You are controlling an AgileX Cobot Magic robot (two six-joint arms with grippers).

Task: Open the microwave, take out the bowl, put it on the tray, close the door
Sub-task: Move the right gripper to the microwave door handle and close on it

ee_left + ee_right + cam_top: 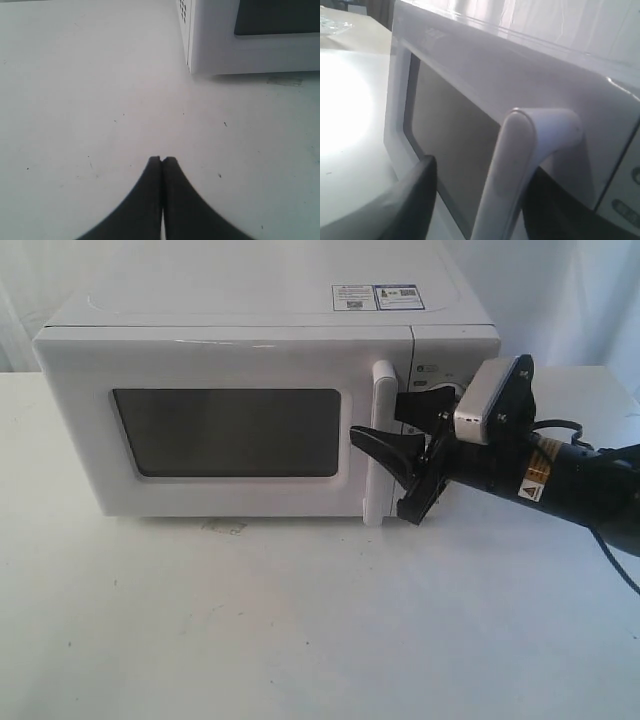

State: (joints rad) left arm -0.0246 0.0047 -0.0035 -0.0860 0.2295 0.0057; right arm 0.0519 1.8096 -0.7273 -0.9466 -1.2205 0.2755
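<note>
1. The microwave [250, 320] stands on the white worktop [300, 630] with its door [220, 365] fully shut. The dark window [230, 430] shows nothing of the inside, so we cannot see the bowl and judge it is probably behind the door. No tray is in view.
2. The right end effector [378, 420] is spread, with one finger on the window side of the vertical bar handle [380, 455] and the other on the knob-panel side. In the right wrist view the handle [512, 165] sits between the dark fingers [415, 200] with a gap on each side, so nothing is pinched yet.
3. The left end effector [162, 160] is pressed together and holds nothing. It hangs over bare worktop, short of the microwave's near corner.
4. We judge the step in hand to be grasping the handle, so the task has barely begun.
5. The handle looks like rigid, glossy plastic. It should not flex, but smooth pads may slide along it.
6. We would close on it around mid-height, where the bar stands clear of the door face.
7. The latch probably needs a firm tug, and the pull should follow the door's arc.
8. A straight, hard pull might drag the whole microwave across the worktop.
</note>
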